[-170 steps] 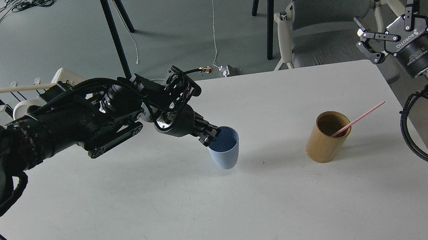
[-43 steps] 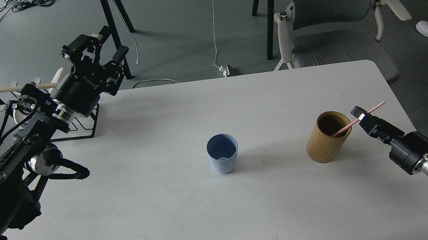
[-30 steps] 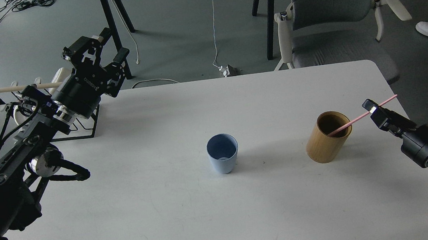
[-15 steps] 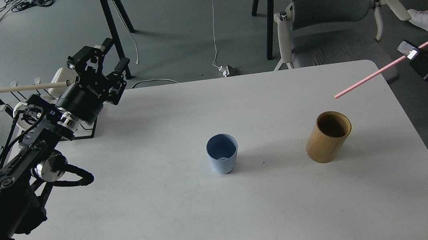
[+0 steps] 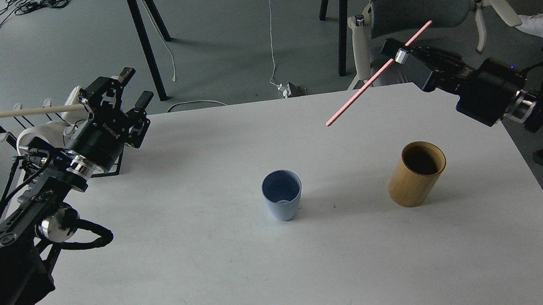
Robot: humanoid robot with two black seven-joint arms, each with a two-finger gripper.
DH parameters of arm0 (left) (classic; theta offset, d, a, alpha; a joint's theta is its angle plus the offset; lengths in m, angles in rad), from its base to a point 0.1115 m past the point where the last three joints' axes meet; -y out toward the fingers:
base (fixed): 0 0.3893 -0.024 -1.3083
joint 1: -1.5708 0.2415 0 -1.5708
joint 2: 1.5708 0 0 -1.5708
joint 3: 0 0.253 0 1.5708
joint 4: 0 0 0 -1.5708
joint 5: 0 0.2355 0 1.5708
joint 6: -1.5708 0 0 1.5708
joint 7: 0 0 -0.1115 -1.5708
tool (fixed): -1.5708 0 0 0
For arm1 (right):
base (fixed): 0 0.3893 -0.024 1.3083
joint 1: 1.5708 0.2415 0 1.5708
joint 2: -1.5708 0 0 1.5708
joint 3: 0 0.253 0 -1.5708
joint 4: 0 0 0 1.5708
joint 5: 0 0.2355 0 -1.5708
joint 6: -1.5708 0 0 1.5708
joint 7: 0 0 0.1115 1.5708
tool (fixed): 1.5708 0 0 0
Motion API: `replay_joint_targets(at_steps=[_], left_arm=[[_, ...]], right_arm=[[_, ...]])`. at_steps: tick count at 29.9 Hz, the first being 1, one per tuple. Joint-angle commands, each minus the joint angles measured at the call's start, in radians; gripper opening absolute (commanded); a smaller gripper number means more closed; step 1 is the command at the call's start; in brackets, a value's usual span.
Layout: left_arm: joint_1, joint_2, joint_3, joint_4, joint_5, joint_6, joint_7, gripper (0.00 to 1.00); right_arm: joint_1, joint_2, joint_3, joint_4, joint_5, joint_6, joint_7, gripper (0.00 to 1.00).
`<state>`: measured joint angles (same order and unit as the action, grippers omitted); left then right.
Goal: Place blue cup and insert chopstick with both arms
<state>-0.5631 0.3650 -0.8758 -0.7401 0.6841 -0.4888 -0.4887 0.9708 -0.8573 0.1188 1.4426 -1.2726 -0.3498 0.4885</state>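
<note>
The pale-blue cup point(image 5: 283, 201) stands upright and alone near the middle of the white table point(image 5: 214, 281). My right gripper point(image 5: 401, 55) is shut on the thin pink chopstick point(image 5: 366, 82) and holds it in the air. The chopstick slants down to the left. Its lower tip hangs above the table, up and to the right of the cup. My left gripper point(image 5: 116, 91) is open and empty at the far left, beside the mug rack.
A tan bamboo cylinder point(image 5: 416, 173) stands empty to the right of the cup. A rack with a pale wooden rod point(image 5: 26, 112) and white mugs stands at the table's far left. A grey chair point(image 5: 419, 13) is behind the table.
My right gripper has closed on the pink chopstick, lifted it out of the bamboo cylinder and carried it up and left toward the cup. My left arm let go of the cup earlier and drew back left.
</note>
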Motion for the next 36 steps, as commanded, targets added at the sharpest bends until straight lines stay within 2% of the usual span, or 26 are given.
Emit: replay_joint_targets(at_steps=[1, 12, 26, 29, 31, 34, 36], left_arm=[[0.000, -0.001, 0.001, 0.001, 0.002, 0.000, 0.000, 0.63], [0.012, -0.003, 0.001, 0.001, 0.002, 0.000, 0.000, 0.63], [0.020, -0.003, -0.005, 0.001, 0.000, 0.000, 0.000, 0.63], [0.020, -0.003, -0.003, 0.001, 0.000, 0.000, 0.000, 0.63], [0.020, -0.003, -0.003, 0.001, 0.000, 0.000, 0.000, 0.63], [0.020, -0.001, -0.003, 0.001, 0.000, 0.000, 0.000, 0.63], [0.020, -0.003, -0.005, 0.001, 0.000, 0.000, 0.000, 0.63]], right_arm=[[0.100, 0.119, -0.134, -0.074, -0.040, 0.000, 0.000, 0.01], [0.178, 0.296, -0.246, -0.185, -0.099, 0.000, 0.000, 0.01], [0.167, 0.365, -0.321, -0.261, -0.119, -0.005, 0.000, 0.03], [0.158, 0.385, -0.326, -0.272, -0.117, -0.008, 0.000, 0.06], [0.149, 0.389, -0.326, -0.275, -0.117, -0.008, 0.000, 0.12], [0.143, 0.400, -0.326, -0.291, -0.116, -0.008, 0.000, 0.40], [0.137, 0.400, -0.326, -0.289, -0.114, -0.008, 0.000, 0.50]])
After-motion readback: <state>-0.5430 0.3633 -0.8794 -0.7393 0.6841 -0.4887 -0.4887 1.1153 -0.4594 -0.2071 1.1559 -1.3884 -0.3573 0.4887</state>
